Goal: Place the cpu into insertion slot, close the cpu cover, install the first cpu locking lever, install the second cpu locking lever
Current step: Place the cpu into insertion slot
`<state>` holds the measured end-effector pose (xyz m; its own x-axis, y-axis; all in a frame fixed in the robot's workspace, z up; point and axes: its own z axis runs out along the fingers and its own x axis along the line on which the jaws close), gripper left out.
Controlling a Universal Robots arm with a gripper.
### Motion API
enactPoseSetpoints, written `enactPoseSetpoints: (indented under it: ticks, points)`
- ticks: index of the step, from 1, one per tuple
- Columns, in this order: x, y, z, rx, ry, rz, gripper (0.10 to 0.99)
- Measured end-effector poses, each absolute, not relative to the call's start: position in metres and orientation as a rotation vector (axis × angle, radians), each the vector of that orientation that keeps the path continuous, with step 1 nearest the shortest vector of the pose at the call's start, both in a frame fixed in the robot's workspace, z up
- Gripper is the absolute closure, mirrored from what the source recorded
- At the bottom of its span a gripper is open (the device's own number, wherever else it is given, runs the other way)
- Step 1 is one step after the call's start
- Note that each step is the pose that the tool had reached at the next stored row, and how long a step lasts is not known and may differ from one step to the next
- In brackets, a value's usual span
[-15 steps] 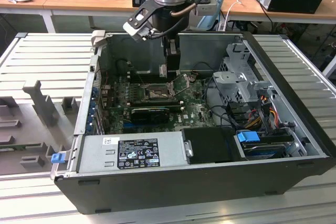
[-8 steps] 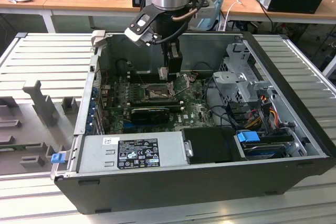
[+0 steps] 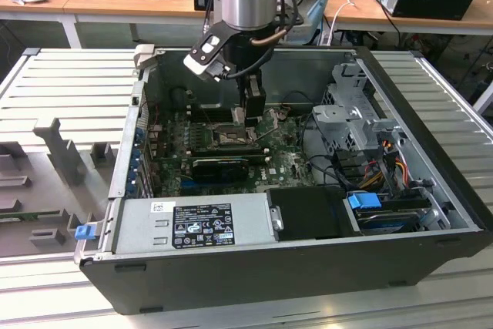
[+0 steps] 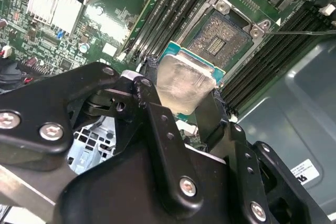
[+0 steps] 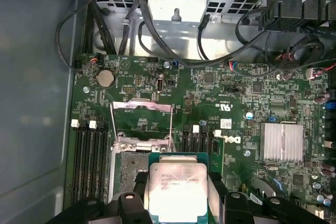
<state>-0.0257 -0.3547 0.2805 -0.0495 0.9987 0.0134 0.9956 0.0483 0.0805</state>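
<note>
My gripper (image 4: 181, 95) is shut on the cpu (image 4: 184, 77), a silver-faced square chip pinched by two opposite edges between black fingers (image 4: 149, 95). The first wrist view has the cpu (image 5: 176, 182) held in the gripper (image 5: 176, 203) just beside the insertion slot (image 5: 128, 163), overlapping one of its edges. The dark pin field of the insertion slot (image 4: 218, 38) lies bare. The cpu cover (image 5: 142, 107) is swung up and open behind the slot. In the exterior view the gripper (image 3: 248, 113) hangs low over the insertion slot (image 3: 229, 139) inside the open computer case.
Long black memory slots (image 5: 89, 156) flank the socket on both sides. A thin metal lever (image 4: 302, 32) sticks out beside it. A black card (image 3: 219, 166), the power supply (image 3: 192, 225), a drive cage (image 3: 350, 117), cables (image 5: 220, 51) and a heatsink (image 5: 281, 141) crowd the case.
</note>
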Motion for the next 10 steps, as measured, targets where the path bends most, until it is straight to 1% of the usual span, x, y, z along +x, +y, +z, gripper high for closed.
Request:
enactPoseSetpoints:
  ticks: [10]
  points:
    - [-0.026, -0.355, 0.266, 2.134, 2.241, 0.103, 0.553]
